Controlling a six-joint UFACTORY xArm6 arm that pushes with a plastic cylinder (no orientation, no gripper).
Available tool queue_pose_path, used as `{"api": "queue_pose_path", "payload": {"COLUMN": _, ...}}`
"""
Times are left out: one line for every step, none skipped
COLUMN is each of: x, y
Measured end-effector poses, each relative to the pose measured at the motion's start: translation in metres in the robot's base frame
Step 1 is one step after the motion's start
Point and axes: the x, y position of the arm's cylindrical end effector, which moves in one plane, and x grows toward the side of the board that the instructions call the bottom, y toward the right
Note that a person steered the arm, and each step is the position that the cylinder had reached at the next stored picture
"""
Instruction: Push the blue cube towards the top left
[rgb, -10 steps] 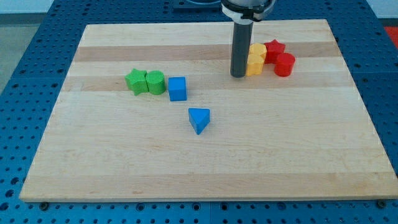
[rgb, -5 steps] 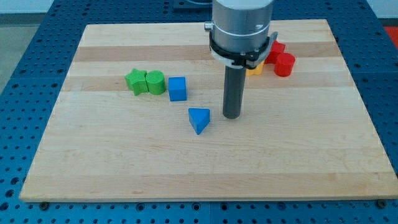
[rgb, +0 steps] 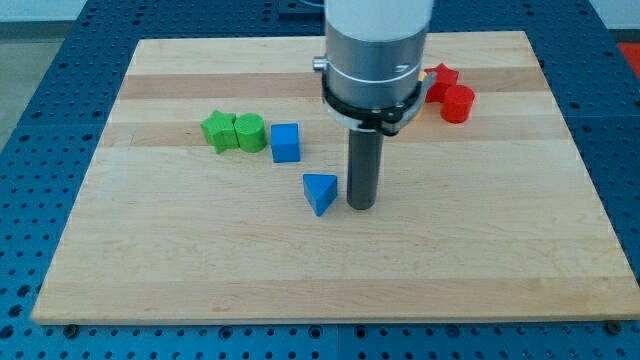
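Right now my tip (rgb: 361, 206) rests on the desk (rgb: 500, 250), just beside the blue triangle (rgb: 320, 192) on its right side and apart from it by a thin gap. No claw is fitted to this arm, only the rod, so there is nothing to be apart or together. The blue cube (rgb: 286, 142) sits above and left of the triangle, touching or nearly touching the green cylinder (rgb: 250, 132), which stands against the green star-like block (rgb: 218, 131). Two red blocks (rgb: 450, 92) lie at the view's upper right, partly behind the arm's body; a sliver of yellow shows beside them.

The main risk, as I judge it, is the triangle: it lies between my tip and the cube, so a straight run up and left would shove the triangle first, and it could strike the cube off-centre and spin it. A second risk is the green pair. Pushing the cube leftward would carry them along, or make the cube slip sideways off them.
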Motion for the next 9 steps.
{"api": "queue_pose_path", "payload": {"x": -0.004, "y": -0.023}}
{"api": "queue_pose_path", "payload": {"x": -0.014, "y": -0.049}}
{"api": "queue_pose_path", "payload": {"x": -0.051, "y": -0.065}}
{"api": "queue_pose_path", "payload": {"x": -0.093, "y": -0.083}}
{"api": "queue_pose_path", "payload": {"x": -0.120, "y": -0.094}}
{"api": "queue_pose_path", "payload": {"x": -0.125, "y": -0.108}}
{"api": "queue_pose_path", "payload": {"x": -0.126, "y": -0.124}}
{"api": "queue_pose_path", "payload": {"x": -0.124, "y": -0.101}}
{"api": "queue_pose_path", "payload": {"x": -0.143, "y": -0.100}}
